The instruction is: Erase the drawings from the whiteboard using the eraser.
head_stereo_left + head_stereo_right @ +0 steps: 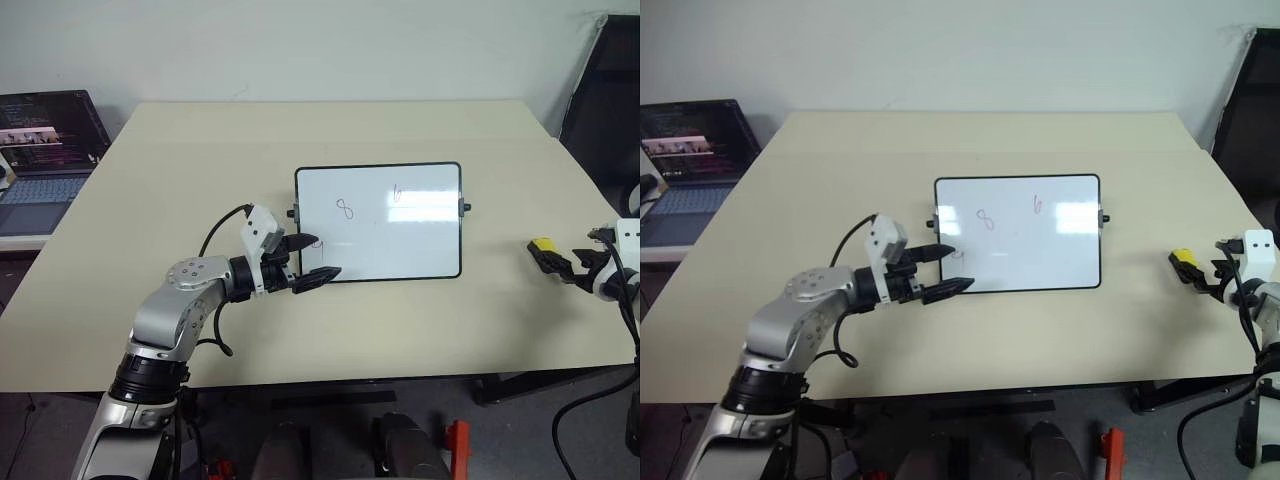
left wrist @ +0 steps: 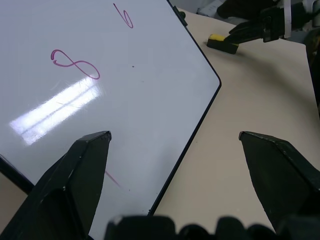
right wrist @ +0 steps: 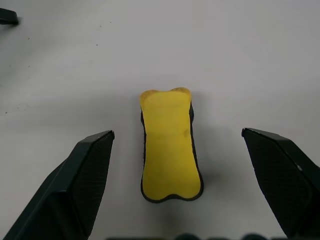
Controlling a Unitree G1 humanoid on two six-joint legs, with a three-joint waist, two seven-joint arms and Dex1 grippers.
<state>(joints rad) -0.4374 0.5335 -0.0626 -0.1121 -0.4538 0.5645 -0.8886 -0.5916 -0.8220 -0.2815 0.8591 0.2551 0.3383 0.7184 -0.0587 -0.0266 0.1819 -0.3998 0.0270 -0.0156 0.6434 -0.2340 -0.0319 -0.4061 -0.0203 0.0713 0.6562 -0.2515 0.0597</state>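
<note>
I have the whiteboard (image 1: 378, 222) lying flat near the middle of the table (image 1: 200, 170), its long sides running across my view, with a small black knob on each short side. The drawings (image 1: 345, 209) are on it: an 8 in the left half, a 6 up toward the far edge right of centre, and a third mark at the near left corner that the left gripper (image 1: 310, 258) partly hides from the head cameras. That gripper points to the right over the board's near left corner, fingers spread apart and holding nothing; in its wrist view one finger (image 2: 82, 175) hangs over the white surface and the other (image 2: 280, 172) over bare table past the board's black frame. The eraser (image 1: 544, 248) lies on the table well to the right of the board, near the table's right edge, a yellow block with a dark underside. The right gripper (image 1: 583, 268) sits just beside it, on its right, fingers wide apart with nothing between them but the eraser lying on the table in the gap; neither finger touches it. A laptop (image 1: 45, 150) stands open on a separate surface off the table's far left corner.
</note>
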